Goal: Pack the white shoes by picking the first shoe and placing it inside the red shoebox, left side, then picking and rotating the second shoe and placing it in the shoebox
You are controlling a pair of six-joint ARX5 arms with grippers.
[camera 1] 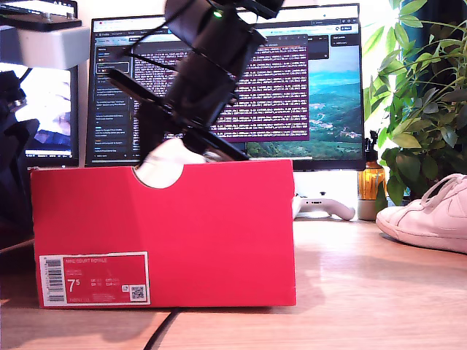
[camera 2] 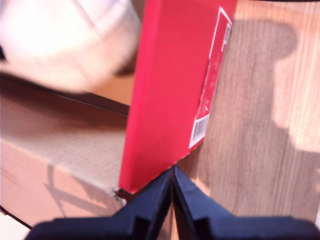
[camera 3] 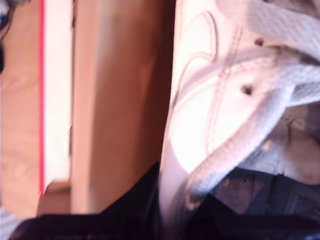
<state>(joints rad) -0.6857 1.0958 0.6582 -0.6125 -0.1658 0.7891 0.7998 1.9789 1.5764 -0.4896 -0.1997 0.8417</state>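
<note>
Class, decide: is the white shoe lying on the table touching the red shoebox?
Apart. The exterior view shows the white shoe at its right, with bare table between it and the red shoebox.

1. A wooden table [camera 1: 365,292] carries the whole scene.
2. A wide monitor [camera 1: 321,95] at the back shows terminal text over a landscape wallpaper.
3. A leafy green plant [camera 1: 423,95] fills the exterior view's right.
4. A white game controller [camera 1: 325,208] lies beneath the monitor, beside an amber bottle [camera 1: 371,179].
5. A dark cable [camera 1: 162,328] runs along the table.
</note>
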